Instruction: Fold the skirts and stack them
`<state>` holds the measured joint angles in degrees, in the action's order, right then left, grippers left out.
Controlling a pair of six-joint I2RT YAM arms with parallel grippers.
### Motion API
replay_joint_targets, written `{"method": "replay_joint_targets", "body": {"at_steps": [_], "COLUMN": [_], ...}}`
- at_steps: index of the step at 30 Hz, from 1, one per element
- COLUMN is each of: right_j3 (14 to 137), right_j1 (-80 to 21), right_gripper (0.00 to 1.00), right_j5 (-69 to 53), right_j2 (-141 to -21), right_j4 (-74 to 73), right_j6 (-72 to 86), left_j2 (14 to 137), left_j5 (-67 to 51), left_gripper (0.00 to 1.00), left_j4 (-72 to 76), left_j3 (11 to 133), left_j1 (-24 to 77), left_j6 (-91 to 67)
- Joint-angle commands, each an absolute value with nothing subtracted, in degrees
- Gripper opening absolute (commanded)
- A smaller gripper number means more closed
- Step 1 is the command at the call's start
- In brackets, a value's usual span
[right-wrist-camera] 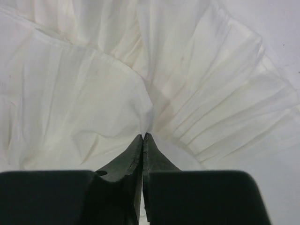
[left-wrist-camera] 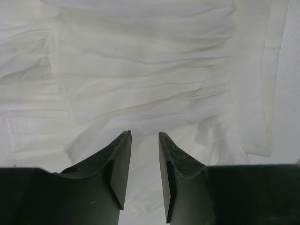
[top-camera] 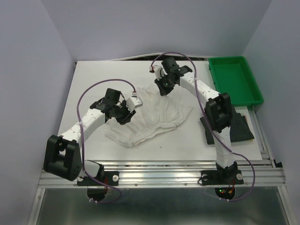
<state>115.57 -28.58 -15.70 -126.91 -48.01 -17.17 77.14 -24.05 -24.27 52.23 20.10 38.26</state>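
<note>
1. Skirt under work is the white skirt (top-camera: 159, 119). It lies spread and rumpled in the middle of the table (top-camera: 93, 79), pleats fanning toward the near left. It is not yet folded.
2. Its far edge meets the right gripper (right-wrist-camera: 143, 137). The jaws there are pressed together with no gap, and the pleats run in toward the tips. I judge that a pinch of cloth is held, probably so that this edge can be lifted and carried over for a fold.
3. At the skirt's left side sits the left gripper (left-wrist-camera: 144, 140), its jaws only a narrow slot apart. Cloth shows beneath and between them, and nothing looks clamped. It seems placed to take a second hold, so that both arms can move the edge evenly rather than drag one corner.
4. With only one thin pinch in hand, the soft cloth could slip or bunch if it is pulled before the left side grips.
5. The dark skirt (top-camera: 243, 127) lies flat at the right of the table, partly hidden by the right arm and well apart from the white one. It looks already folded, perhaps set there as the base of the stack, though that is a guess. No other garment shows in any view.
6. The green tray (top-camera: 233, 79) stands at the far right, apart from both skirts.
</note>
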Motion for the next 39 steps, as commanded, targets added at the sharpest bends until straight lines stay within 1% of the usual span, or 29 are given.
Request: {"method": "replay_joint_targets", "body": {"at_steps": [1, 2, 6, 10, 11, 16, 17, 21, 23, 24, 25, 26, 28, 29, 31, 34, 35, 38, 39], "right_j3": [119.6, 120.5, 122.4, 123.6, 123.8, 125.9, 125.3, 122.0, 121.5, 121.5, 121.9, 122.3, 122.9, 122.9, 121.8, 112.8, 107.6, 100.6, 99.2], "right_j1": [-30.8, -31.5, -33.1, -35.2, -35.8, -38.0, -38.1, -40.1, -40.7, -41.2, -41.2, -41.2, -41.2, -41.2, -41.2, -41.2, -41.2, -41.2, -41.2], "right_gripper": [0.03, 0.01, 0.01, 0.01, 0.01, 0.01, 0.01, 0.01, 0.07, 0.22, 0.3, 0.55, 0.79, 0.88, 0.89, 0.89, 0.88, 0.82, 0.78], "right_j5": [-15.1, -14.9, -14.9, -17.1, -18.9, -26.6, -29.4, -33.8, -35.7, -35.9, -35.8, -35.5, -33.1, -29.3, -25.6, -20.2, -17.1, -8.8, -7.0], "right_j2": [-123.8, -124.2, -125.9, -126.6, -126.9, -129.5, -130.0, -131.4, -132.3, -132.9, -134.2, -134.6, -134.0, -133.3, -131.2, -124.7, -122.1, -119.9, -118.8], "right_j4": [-48.3, -48.4, -48.0, -42.7, -40.2, -36.6, -35.5, -32.6, -32.3, -32.3, -32.6, -33.7, -35.4, -37.1, -38.3, -36.5, -35.4, -35.2, -35.1], "right_j6": [-17.4, -17.4, -17.4, -15.6, -14.7, -12.5, -11.5, -10.3, -9.9, -9.8, -9.5, -9.8, -10.5, -10.8, -10.3, -7.1, -6.5, -5.2, -5.1], "left_j2": [75.8, 75.8, 75.1, 73.7, 72.8, 69.6, 68.7, 66.4, 65.8, 65.9, 66.0, 66.8, 67.9, 69.5, 71.2, 76.1, 78.8, 84.2, 85.4], "left_j5": [-26.3, -26.8, -28.8, -32.6, -34.1, -36.1, -36.3, -37.7, -37.6, -37.4, -36.8, -35.6, -33.6, -31.0, -28.1, -22.3, -20.7, -17.0, -16.0], "left_gripper": [0.41, 0.41, 0.4, 0.39, 0.39, 0.38, 0.38, 0.38, 0.38, 0.39, 0.39, 0.4, 0.41, 0.41, 0.42, 0.42, 0.42, 0.41, 0.41], "left_j4": [-24.5, -24.7, -25.5, -26.4, -26.7, -29.4, -29.9, -32.0, -32.3, -32.4, -32.3, -32.3, -32.1, -31.8, -29.7, -26.3, -25.7, -23.5, -22.9], "left_j3": [52.8, 53.0, 53.8, 54.8, 54.9, 54.3, 53.8, 53.0, 53.2, 53.3, 53.4, 53.5, 53.7, 54.0, 54.1, 55.1, 56.2, 58.2, 58.5], "left_j1": [19.0, 18.7, 16.6, 12.7, 10.9, 7.0, 6.5, 2.8, 1.9, 1.5, 1.3, 1.1, 1.1, 0.8, 0.4, 0.4, 0.5, 0.5, 0.5], "left_j6": [37.4, 37.3, 36.4, 34.9, 34.5, 34.5, 34.8, 36.9, 37.2, 37.4, 37.3, 37.4, 37.5, 37.7, 37.8, 37.7, 38.1, 40.6, 41.5]}}
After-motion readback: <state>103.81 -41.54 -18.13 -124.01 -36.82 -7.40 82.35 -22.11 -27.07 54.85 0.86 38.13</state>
